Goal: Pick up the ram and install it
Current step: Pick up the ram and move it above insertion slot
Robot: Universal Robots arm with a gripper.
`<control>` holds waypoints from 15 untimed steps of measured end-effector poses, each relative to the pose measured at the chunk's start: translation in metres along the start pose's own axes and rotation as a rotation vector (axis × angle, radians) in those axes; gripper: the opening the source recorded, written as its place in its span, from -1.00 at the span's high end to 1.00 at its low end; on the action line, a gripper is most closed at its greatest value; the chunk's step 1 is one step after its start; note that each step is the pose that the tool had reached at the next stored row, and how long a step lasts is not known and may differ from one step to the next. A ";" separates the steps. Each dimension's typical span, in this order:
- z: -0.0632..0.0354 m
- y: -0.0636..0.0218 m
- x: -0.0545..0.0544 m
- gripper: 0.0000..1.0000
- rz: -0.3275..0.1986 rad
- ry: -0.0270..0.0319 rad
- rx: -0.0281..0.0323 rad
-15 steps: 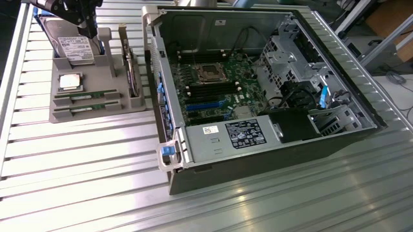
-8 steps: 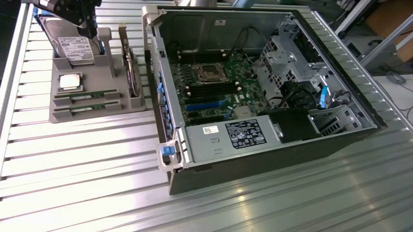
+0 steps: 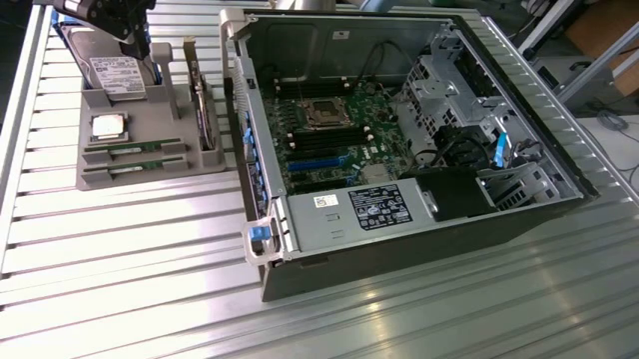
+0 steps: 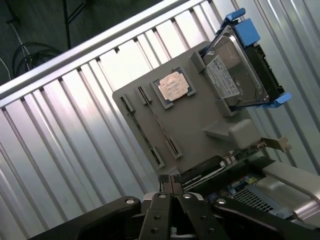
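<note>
the tool is hovering shut, empty; the ram at the case's nine o'clock (likely light, stiff, fragile) is wanting edge-gripping.

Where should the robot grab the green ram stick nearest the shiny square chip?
Pinch the ram stick by the middle of its top edge, jaws on its two flat faces, coming straight down from above. It looks set on edge in the gray holder with slotted blocks at both ends, leaving the middle free. Its twin stands close beside it, so come in narrow.
</note>
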State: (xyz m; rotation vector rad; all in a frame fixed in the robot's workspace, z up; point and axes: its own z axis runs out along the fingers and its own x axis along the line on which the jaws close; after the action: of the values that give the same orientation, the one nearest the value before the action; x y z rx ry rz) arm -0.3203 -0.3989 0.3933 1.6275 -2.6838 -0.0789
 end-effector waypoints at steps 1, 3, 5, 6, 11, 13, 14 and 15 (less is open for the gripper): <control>0.0000 0.0000 0.000 0.79 -0.005 0.0002 -0.0001; 0.0000 0.0000 0.000 0.79 -0.019 0.0009 -0.0005; 0.0000 0.0000 0.000 0.79 -0.029 0.0013 -0.0007; 0.0000 0.0000 0.000 0.79 -0.038 0.0016 -0.0009; 0.0000 0.0000 0.000 0.79 -0.060 0.0026 -0.0015; 0.0000 0.0000 0.000 0.79 -0.068 0.0029 -0.0016; 0.0000 0.0000 0.000 0.79 -0.072 0.0031 -0.0017; 0.0000 0.0000 0.000 0.79 -0.075 0.0033 -0.0019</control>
State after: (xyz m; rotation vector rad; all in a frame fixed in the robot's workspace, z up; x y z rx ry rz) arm -0.3203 -0.3989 0.3933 1.7264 -2.6191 -0.0787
